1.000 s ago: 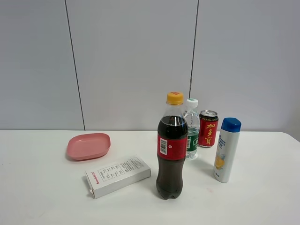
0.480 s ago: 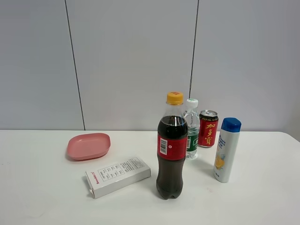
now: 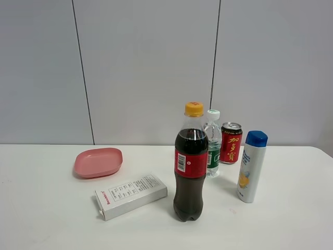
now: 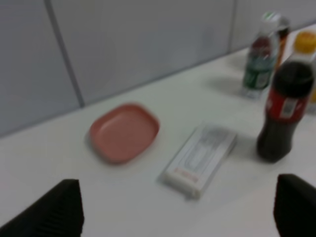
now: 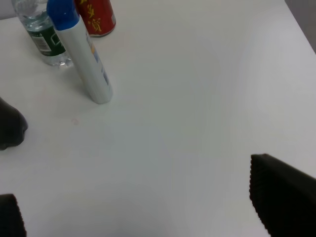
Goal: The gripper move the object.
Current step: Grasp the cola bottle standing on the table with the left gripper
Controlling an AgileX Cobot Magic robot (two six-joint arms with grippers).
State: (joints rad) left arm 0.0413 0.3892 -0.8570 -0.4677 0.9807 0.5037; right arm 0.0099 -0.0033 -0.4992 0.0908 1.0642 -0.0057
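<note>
The cola bottle (image 3: 190, 164), tall and clear with dark cola, a red label and a yellow-orange cap, stands upright on the white table (image 3: 52, 219) at front centre. It also shows in the left wrist view (image 4: 284, 111). A dark rounded shape at the edge of the right wrist view (image 5: 11, 129) looks like its base. No gripper shows in the exterior high view. My left gripper (image 4: 173, 217) is open and empty, well back from the bottle. My right gripper (image 5: 148, 212) is open and empty over bare table, apart from the bottle.
A white carton (image 3: 131, 196) lies left of the cola bottle. A pink dish (image 3: 98, 162) sits further left and back. A green-labelled water bottle (image 3: 212, 146) and a red can (image 3: 231, 142) stand behind. A white bottle with a blue cap (image 3: 252, 166) stands to the right.
</note>
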